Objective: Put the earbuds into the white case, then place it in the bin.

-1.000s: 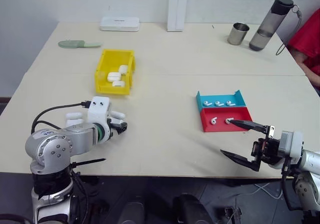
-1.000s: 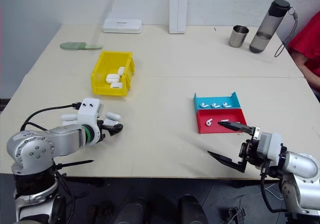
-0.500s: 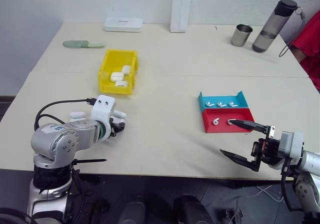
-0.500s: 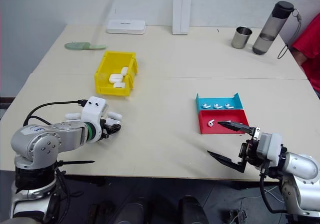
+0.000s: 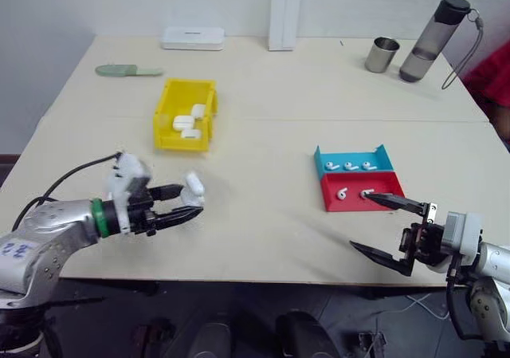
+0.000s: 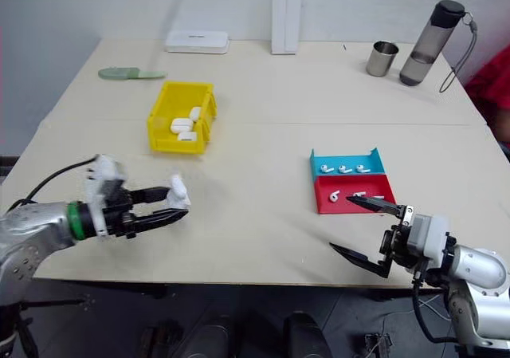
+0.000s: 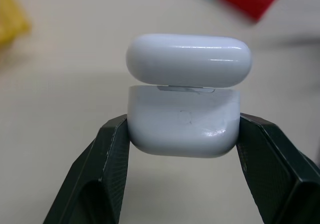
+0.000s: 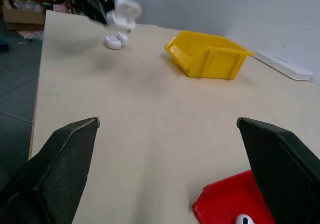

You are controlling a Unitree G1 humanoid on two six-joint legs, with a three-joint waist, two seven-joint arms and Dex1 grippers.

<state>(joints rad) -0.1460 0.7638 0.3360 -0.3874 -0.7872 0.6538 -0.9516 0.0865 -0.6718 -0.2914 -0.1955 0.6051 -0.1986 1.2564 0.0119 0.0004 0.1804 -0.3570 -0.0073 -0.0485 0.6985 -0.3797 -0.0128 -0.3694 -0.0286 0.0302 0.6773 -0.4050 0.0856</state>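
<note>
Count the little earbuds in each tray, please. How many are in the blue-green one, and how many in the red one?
Earbuds in the teal tray: 3
Earbuds in the red tray: 3
Total: 6

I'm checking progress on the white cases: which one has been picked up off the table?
The white case pinched between the left gripper's fingers, lid ajar. The other cases lie inside the yellow bin or on the table.
</note>
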